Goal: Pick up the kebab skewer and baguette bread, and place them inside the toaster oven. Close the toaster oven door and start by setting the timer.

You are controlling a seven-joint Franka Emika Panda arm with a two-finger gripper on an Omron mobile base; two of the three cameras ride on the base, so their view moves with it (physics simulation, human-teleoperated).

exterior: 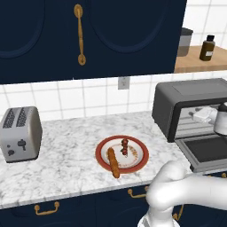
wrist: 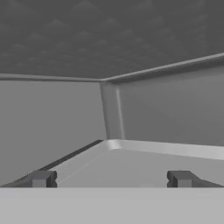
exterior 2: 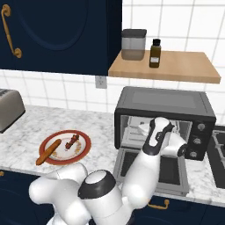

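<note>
Baguette bread (exterior: 114,162) beside kebab skewer (exterior: 125,147)

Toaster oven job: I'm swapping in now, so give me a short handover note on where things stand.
Pincer: open, empty, inside the toaster oven.
Door: dropped open.
Skewer and baguette: both on the plate on the counter, left of the oven.
Done: door open.
Left: put both foods in the oven, close the door, set the timer.
</note>
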